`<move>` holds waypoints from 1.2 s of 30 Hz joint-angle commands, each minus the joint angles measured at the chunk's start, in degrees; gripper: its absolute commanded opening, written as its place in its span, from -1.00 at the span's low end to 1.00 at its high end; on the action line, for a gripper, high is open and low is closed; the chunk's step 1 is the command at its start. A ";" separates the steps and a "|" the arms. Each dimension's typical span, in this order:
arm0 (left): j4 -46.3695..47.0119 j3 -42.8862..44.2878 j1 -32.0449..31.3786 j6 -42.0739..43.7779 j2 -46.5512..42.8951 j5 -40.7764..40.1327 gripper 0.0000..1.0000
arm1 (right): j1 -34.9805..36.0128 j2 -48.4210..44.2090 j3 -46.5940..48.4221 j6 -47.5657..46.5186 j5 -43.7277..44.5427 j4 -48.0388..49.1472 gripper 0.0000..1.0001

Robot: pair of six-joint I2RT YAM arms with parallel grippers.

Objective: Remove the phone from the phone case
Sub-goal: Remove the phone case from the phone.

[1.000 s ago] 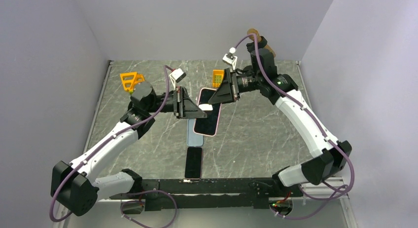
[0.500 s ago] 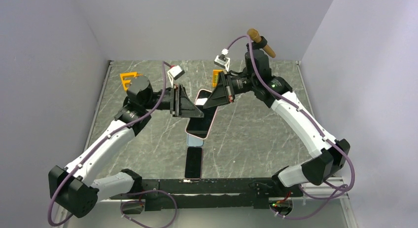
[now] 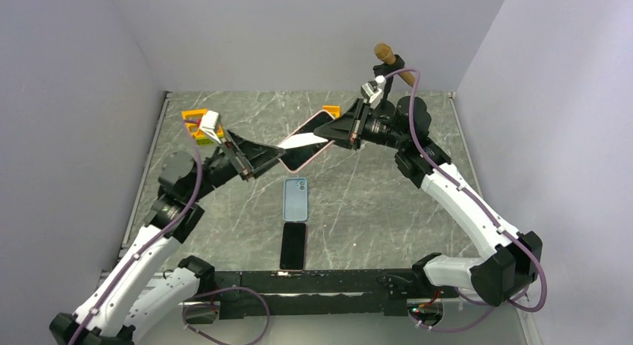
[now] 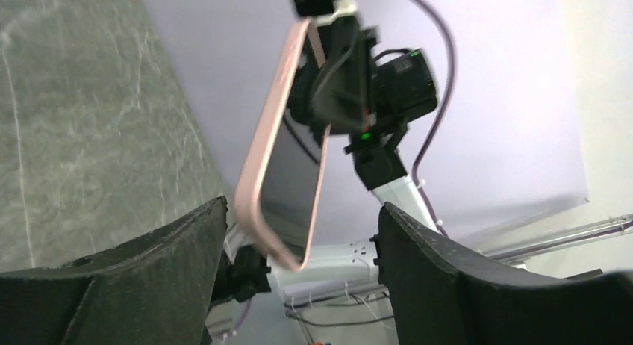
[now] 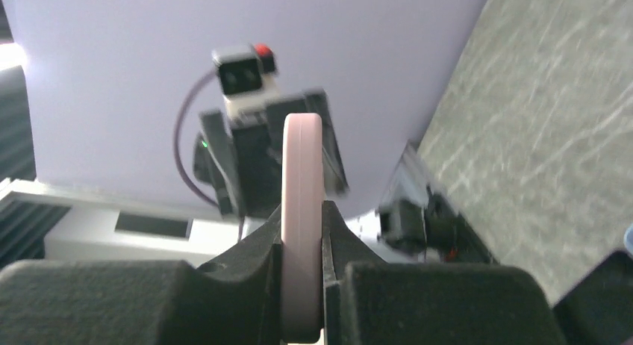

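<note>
A pink phone case [image 3: 295, 158] with a dark phone face showing inside its rim hangs tilted in the air above the table's middle. My right gripper [image 3: 340, 128] is shut on its upper end; in the right wrist view the pink edge [image 5: 301, 181] is pinched between both fingers [image 5: 302, 225]. My left gripper [image 3: 257, 160] stands open at the lower end. In the left wrist view the case's rounded corner [image 4: 261, 158] sits between the spread fingers [image 4: 302, 210], nearer the left one, with a wide gap to the right one.
A light blue phone-shaped piece [image 3: 295, 199] with a camera cutout lies flat on the marble table, and a black phone [image 3: 292, 246] lies just nearer the arm bases. Orange plastic parts sit at the back left [image 3: 194, 119] and back middle [image 3: 331, 110]. Grey walls close three sides.
My left gripper has let go, opened wide and pulled back to the left. The right gripper closed on the pink case, lifted it and swung it toward the back, uncovering the blue piece.
</note>
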 commanded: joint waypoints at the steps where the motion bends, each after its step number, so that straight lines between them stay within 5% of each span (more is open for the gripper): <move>1: 9.37 -1.83 -1.42 -7.71 2.70 4.85 0.49 | -0.46 -2.40 0.89 5.18 13.01 11.65 -1.00; 11: 11.79 -2.84 -3.06 -9.80 4.24 6.41 0.02 | -0.24 -1.05 0.00 8.67 13.63 16.50 -1.00; 21: 14.22 -1.44 -2.98 -10.10 6.83 6.18 0.07 | 0.34 -1.99 -0.52 8.48 12.89 16.82 -1.00; 36: 21.17 -3.32 -2.16 -12.83 9.85 7.86 -0.38 | 1.66 -3.32 -0.40 8.55 10.83 16.90 -1.00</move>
